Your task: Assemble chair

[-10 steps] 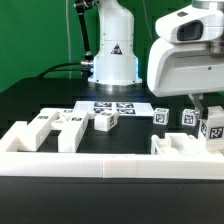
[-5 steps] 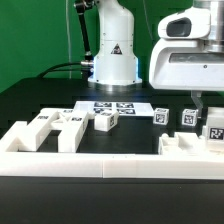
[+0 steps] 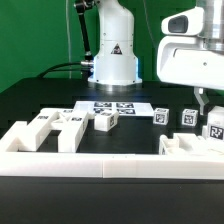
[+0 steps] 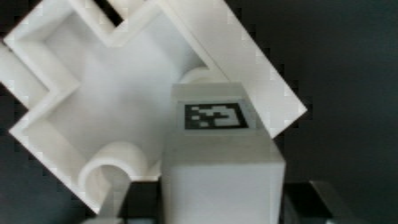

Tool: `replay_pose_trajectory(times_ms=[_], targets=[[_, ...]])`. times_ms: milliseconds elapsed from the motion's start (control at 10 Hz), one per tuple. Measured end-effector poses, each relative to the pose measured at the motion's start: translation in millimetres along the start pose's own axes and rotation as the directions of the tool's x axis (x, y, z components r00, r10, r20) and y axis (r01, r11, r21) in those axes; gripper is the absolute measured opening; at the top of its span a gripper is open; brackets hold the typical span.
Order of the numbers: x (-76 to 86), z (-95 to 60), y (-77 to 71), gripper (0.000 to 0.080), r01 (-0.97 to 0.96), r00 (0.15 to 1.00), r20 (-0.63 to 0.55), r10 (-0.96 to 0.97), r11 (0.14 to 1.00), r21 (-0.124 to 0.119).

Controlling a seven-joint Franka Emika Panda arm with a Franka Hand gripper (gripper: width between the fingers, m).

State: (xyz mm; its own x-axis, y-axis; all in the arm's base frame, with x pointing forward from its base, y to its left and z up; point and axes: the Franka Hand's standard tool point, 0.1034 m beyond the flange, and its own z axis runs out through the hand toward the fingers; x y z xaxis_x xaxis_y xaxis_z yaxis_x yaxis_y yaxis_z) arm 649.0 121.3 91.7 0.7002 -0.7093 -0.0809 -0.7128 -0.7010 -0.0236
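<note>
Wrist view, end effector mostly cropped, clamping tagged leg

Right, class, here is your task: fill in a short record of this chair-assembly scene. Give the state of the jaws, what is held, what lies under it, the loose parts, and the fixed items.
jaws: shut, one on each side of the held part
held part: square leg with a tag on its face
under the leg: hollow white part with raised walls, seen in the wrist view
loose parts: group of white pieces at the exterior view's left; small tagged block and second tagged block towards its right
marker board: flat on the table, in front of the robot base
border wall: along the near edge
</note>
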Motion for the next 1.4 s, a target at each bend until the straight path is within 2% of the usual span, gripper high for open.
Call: replay_pose_trajectory(times_ms=[300,600,700,800,900,1000,1200,1400], targets=[[-4.9,-0.5,-1.6,0.029,-0.161,0.987,0.007,0.161,0.987,-0.002],[-3.4,-1.2,-1.3,0.029,-0.178,0.984,0.012,0.178,0.984,0.002],[-3.5,-1.3,-1.7,0.0353,-0.17,0.985,0.012,0.17,0.985,0.003],[-3.7,-1.7,-1.9,0.0353,-0.131,0.991,0.011,0.131,0.991,0.003],[-5.2,-4.0,-3.7,0.0541,-0.029,1.0,0.013,0.029,1.0,0.003],[-6.8,-5.6,-6.5,0.0615,0.072,0.997,0.012,-0.072,0.997,0.008],[-2.8,-6.1,-7.4,0.0643,0.176,0.984,0.004,-0.176,0.984,0.028],[-3.4,-6.0,-7.8,0.0648,0.243,0.97,0.002,-0.243,0.97,0.028]])
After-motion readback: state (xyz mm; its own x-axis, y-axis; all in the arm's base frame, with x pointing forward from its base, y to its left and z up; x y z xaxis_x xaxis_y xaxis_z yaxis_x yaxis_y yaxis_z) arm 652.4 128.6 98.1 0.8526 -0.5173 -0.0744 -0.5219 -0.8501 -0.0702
